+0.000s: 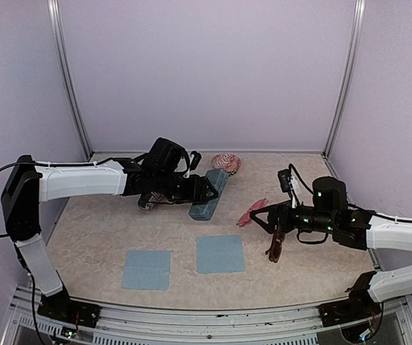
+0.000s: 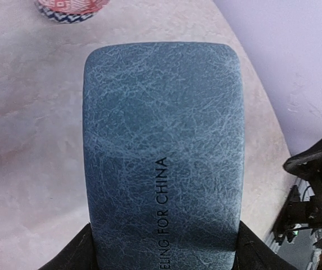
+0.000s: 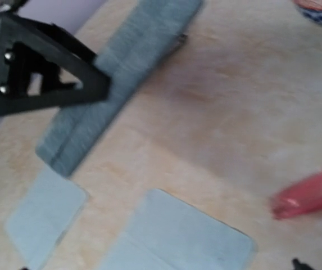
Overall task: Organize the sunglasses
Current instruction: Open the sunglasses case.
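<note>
There are two folded sunglasses: one slim pink-red pair [image 1: 251, 214] and one dark reddish-brown pair [image 1: 275, 246]. There are also two pale blue square cloths [image 1: 147, 269] and one blue-teal textured hard case [image 1: 209, 195].

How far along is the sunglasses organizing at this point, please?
Nothing looks stowed yet. In hand: the left gripper clamps the blue-teal case, which looks closed. Remaining: the pink-red sunglasses lie on the table by the right gripper, and the dark pair sits below that arm, both outside the case.
</note>
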You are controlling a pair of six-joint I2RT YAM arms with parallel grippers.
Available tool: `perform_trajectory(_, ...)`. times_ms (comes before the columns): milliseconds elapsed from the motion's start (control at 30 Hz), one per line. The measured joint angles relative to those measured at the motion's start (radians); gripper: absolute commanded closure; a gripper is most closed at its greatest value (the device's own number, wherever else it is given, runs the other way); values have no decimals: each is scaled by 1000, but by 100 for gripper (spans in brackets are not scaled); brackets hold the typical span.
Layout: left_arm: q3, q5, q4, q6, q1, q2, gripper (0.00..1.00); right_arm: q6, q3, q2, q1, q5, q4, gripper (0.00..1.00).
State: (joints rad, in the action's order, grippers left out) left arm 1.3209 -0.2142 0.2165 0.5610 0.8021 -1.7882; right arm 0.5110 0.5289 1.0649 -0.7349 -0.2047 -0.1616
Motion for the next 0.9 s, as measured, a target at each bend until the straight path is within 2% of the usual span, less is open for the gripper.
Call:
perform_trajectory(500,-127,-134,-379,146,89,78,100,72,104,98,-93,-27,-177,4)
perform_trajectory(900,-183,-191,-494,191,101,105,100,123,114,109,-102,-16,-226,5)
